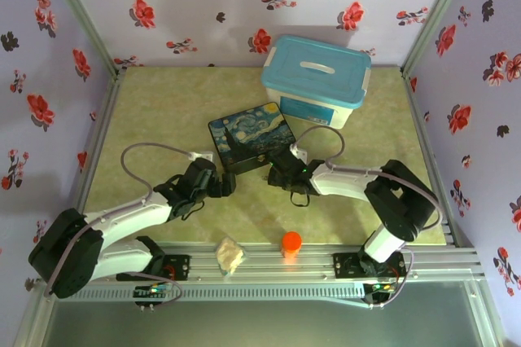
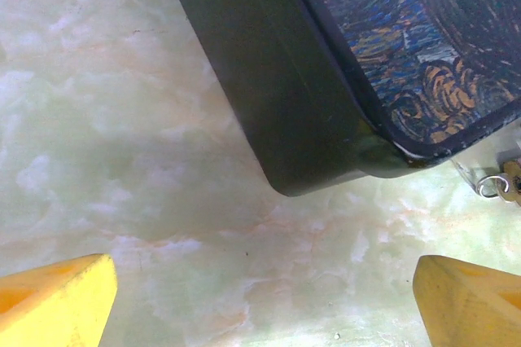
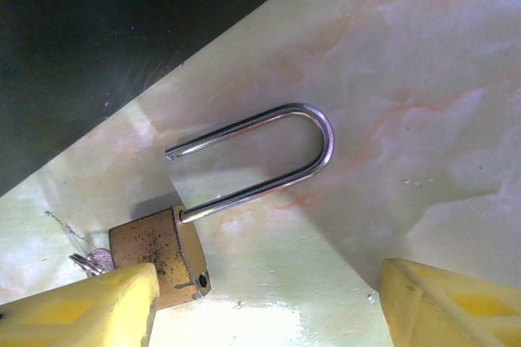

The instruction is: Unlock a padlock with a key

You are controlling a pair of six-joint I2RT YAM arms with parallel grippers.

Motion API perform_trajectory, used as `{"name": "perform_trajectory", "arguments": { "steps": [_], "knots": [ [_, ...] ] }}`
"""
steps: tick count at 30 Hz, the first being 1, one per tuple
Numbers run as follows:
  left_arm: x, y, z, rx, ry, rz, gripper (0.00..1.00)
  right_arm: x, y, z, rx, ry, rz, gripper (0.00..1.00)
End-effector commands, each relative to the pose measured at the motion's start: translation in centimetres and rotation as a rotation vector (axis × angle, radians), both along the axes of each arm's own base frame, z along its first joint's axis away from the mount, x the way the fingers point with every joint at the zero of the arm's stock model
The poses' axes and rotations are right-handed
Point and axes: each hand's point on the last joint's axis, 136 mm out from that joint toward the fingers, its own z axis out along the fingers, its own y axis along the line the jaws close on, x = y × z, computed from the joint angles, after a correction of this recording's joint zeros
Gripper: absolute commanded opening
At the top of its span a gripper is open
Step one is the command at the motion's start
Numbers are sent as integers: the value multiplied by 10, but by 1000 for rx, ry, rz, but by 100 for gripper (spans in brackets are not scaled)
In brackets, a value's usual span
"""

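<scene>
The padlock (image 3: 163,253) lies flat on the marbled table in the right wrist view. Its brass body is partly behind my lower-left yellow finger (image 3: 89,306). Its silver shackle (image 3: 313,147) is swung out, the free end clear of its hole in the body. A small ring and a bit of the key (image 3: 91,261) poke out at the body's far end, mostly hidden. My right gripper (image 3: 269,298) is open, low over the padlock, by the painted box's front. My left gripper (image 2: 264,290) is open over bare table at the box's corner. The ring (image 2: 491,186) glints at that view's right edge.
The painted starry-night box (image 1: 251,133) sits mid-table, with my left gripper (image 1: 221,186) and right gripper (image 1: 283,174) just in front of it. A blue-lidded plastic bin (image 1: 316,78) stands behind. An orange cylinder (image 1: 291,243) and a cream lump (image 1: 230,254) sit at the near rail.
</scene>
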Motion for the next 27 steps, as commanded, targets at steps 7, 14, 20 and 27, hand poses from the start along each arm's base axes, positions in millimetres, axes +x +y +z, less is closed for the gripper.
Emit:
{"name": "perform_trajectory", "arguments": {
  "steps": [7,14,20,27],
  "knots": [
    [-1,5,-3,15,-8,20,94,15,24,38,-11,-152,45,73],
    [-1,7,-3,12,-14,28,95,19,20,21,-112,-136,55,71],
    [-3,8,-4,16,-11,27,95,27,28,18,-130,-142,64,69],
    [-3,9,-3,9,-15,30,94,26,16,0,-247,-121,82,66]
  ]
}}
